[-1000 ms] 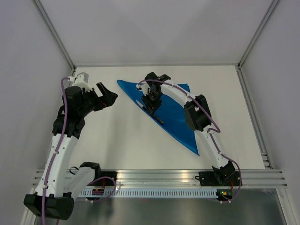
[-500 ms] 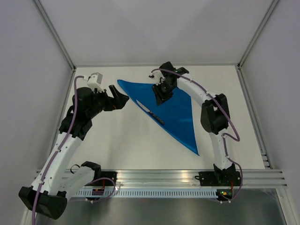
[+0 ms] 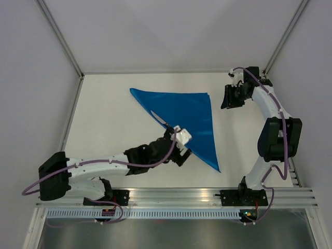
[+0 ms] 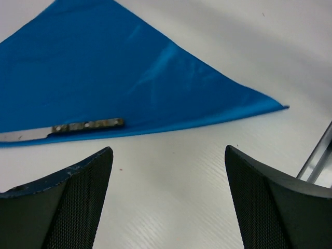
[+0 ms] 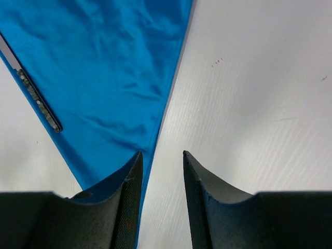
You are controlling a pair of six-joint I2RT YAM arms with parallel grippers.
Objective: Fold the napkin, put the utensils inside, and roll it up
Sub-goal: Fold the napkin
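as seen from above, shows the napkin (image 3: pixel 189 116) as a bright-blue, softly creased triangle flat on the matte white table (image 3: pixel 119 119). has the knife (image 4: pixel 78 127), slim, silver blade and speckled dark handle, along its folded edge. finds the left gripper (image 4: pixel 167 150) spread wide, mesh-textured fingers (image 4: pixel 83 181) just short of the knife; right gripper (image 5: pixel 162 153) narrowly parted, empty, beside the napkin's right edge
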